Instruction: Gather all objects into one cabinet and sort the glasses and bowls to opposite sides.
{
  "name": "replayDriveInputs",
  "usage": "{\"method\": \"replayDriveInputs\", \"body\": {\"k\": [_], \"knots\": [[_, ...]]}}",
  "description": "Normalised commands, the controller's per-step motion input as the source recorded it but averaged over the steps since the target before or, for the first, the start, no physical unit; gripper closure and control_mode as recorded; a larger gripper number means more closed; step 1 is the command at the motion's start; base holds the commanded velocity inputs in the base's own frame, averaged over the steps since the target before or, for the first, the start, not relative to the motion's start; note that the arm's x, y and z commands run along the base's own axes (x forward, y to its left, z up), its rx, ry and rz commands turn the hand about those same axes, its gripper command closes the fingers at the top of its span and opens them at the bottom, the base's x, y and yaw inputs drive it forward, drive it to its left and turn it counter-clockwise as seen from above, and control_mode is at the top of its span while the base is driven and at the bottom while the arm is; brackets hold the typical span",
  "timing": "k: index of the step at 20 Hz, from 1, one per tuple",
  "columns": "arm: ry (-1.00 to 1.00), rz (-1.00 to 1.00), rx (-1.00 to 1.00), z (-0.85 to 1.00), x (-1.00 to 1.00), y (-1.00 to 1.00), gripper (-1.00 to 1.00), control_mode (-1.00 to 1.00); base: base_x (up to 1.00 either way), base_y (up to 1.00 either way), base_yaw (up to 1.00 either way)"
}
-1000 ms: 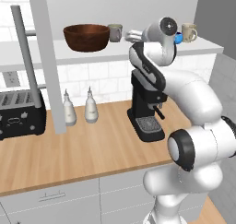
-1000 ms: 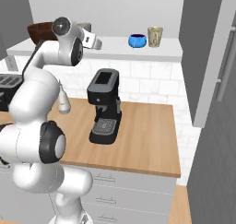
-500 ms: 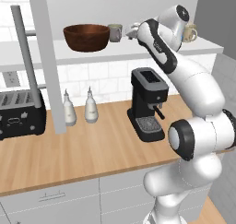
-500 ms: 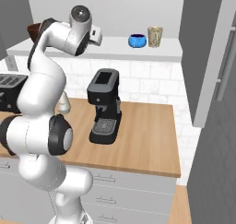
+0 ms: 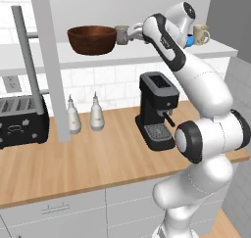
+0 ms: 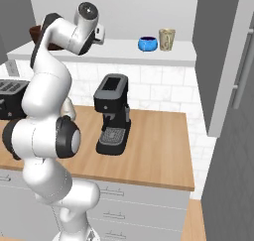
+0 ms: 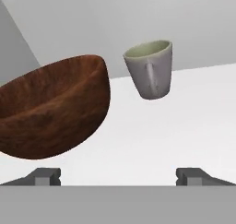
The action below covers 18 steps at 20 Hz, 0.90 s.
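Grey-olive mug [image 7: 150,70] stands upright beside brown bowl [image 7: 50,110], handle facing fingers.

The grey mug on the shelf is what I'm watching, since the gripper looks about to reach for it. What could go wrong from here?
1. The grey mug stands right beside the brown bowl; the open gripper could bump the bowl on approach.
2. A finger may catch the mug's rim and tip it.
3. A pushed mug might slide along the white shelf.

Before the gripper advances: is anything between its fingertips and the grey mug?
No. In the hand view, bare white shelf separates the open gripper from the grey mug.
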Motion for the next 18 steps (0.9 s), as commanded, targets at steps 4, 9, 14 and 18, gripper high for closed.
{"method": "replayDriveInputs", "body": {"k": [4,9,14,18], "knots": [[-0.15,0.05,-0.15,-0.14,0.00,0.00,-1.00,-1.00,0.00,0.00,0.00],[-0.12,0.00,-0.14,-0.10,0.04,0.00,-1.00,-1.00,0.00,0.00,0.00],[-0.02,0.00,-0.03,-0.03,0.37,0.00,-1.00,-1.00,0.00,0.00,0.00],[0.00,0.00,0.00,0.00,0.36,0.00,-1.00,-1.00,0.00,0.00,0.00]]}}
